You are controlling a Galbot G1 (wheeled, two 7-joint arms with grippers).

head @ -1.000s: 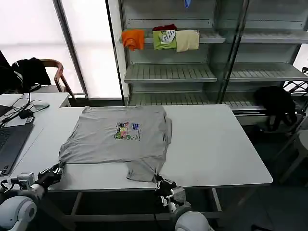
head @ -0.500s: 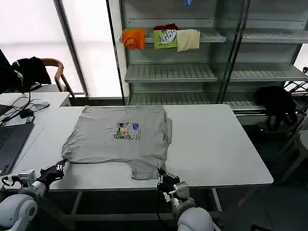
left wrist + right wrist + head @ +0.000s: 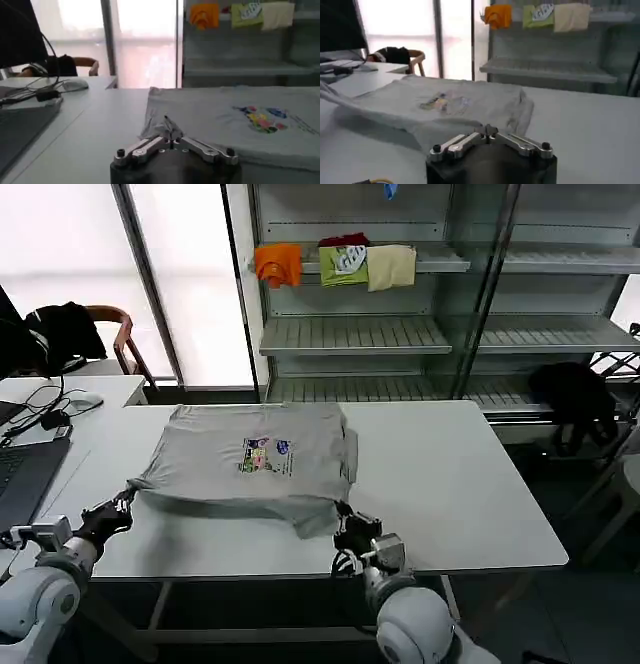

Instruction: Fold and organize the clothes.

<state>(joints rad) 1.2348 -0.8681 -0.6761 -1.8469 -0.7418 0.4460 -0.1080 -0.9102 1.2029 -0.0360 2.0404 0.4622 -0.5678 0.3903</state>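
A light grey short-sleeved shirt (image 3: 240, 469) with a small multicoloured chest print (image 3: 265, 455) lies on the white table (image 3: 450, 484), its near side edge lifted off the surface. My left gripper (image 3: 125, 503) is shut on that edge's left corner (image 3: 165, 126). At the near sleeve my right gripper (image 3: 343, 515) is shut on the cloth (image 3: 445, 131). The lifted side edge hangs between the two grippers (image 3: 171, 138) (image 3: 489, 132), above the table's near part.
A laptop (image 3: 20, 474) and cables sit on the table at the left. Behind the table a metal shelf unit (image 3: 400, 334) holds orange, green and beige garments (image 3: 335, 264). A black garment (image 3: 575, 399) hangs at the right, a chair (image 3: 110, 334) at the back left.
Both grippers have risen and moved away from me, carrying the shirt's near side up off the table and toward the far side.
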